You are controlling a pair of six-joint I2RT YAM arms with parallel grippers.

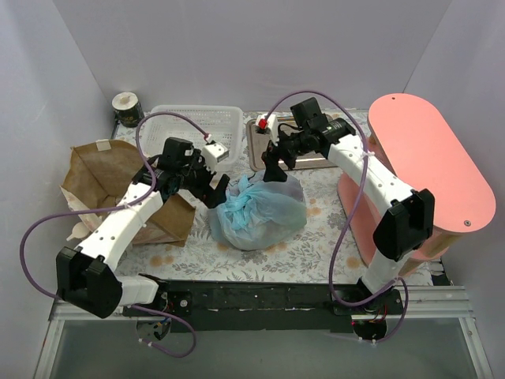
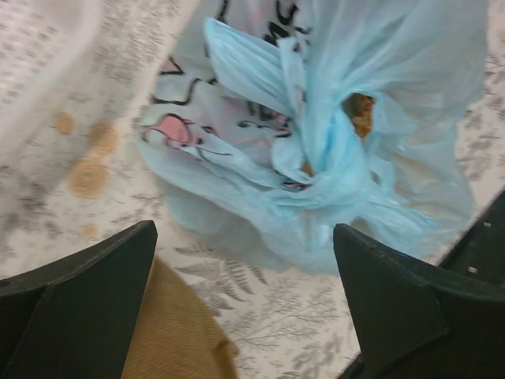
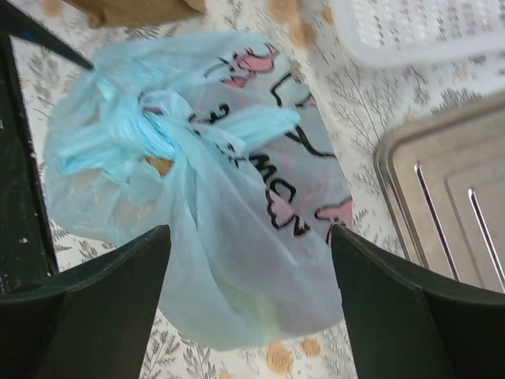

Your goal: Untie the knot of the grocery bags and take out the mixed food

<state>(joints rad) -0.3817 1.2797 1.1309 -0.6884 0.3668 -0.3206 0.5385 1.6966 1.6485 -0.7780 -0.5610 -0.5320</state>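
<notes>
- The blue bag (image 1: 259, 208) sits in the middle of the surface (image 1: 316, 245). It is tied shut with a knot (image 2: 322, 170) on top.
- The left tool (image 2: 245, 233) is wide open at the bag's left side. It holds nothing.
- The right tool (image 3: 250, 233) is wide open over the bag's far side. It holds nothing too.
- The brown paper bag (image 1: 106, 178) lies at the left.
- A white basket (image 1: 189, 126) and a metal tray (image 3: 450, 205) are at the far side.

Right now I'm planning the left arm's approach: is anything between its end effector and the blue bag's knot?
Nothing visible. The open left end effector faces the knot of the blue bag directly; the brown paper bag lies below that line.
</notes>
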